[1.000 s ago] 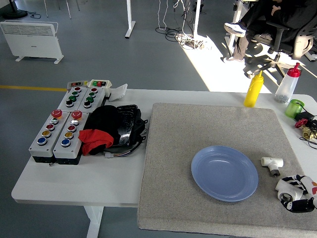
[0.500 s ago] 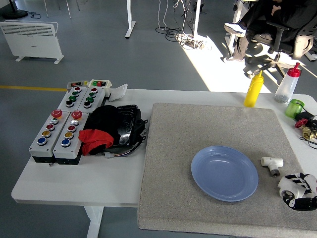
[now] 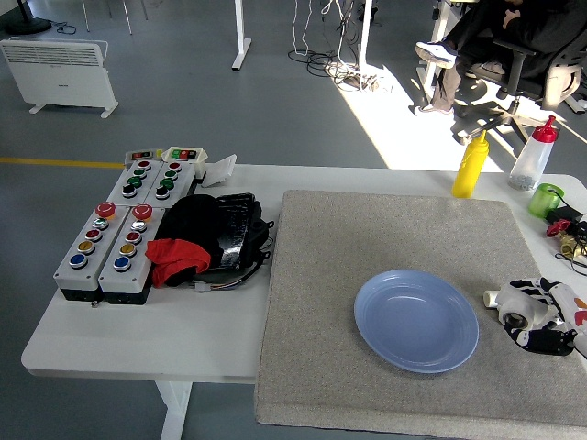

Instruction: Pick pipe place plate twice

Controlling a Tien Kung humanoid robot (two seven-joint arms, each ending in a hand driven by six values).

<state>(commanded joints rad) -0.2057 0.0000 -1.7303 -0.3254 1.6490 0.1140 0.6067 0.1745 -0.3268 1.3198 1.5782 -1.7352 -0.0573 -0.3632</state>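
Right hand (image 3: pixel 539 316): at the plate's three o'clock, over the white pipe fitting (image 3: pixel 492 297); whether it grips, I cannot tell.
Pipe fitting: on the grey mat (image 3: pixel 367 238), just beside the rim, handy for a short carry.
Blue plate (image 3: pixel 415 320): empty, awaiting the pipe.

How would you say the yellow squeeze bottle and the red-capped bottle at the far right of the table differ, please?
The yellow squeeze bottle is opaque yellow throughout, while the red-capped bottle has a clear body. The yellow one stands at the grey mat's far edge; the red-capped one stands further right, off the mat. Both are upright with pointed nozzles.
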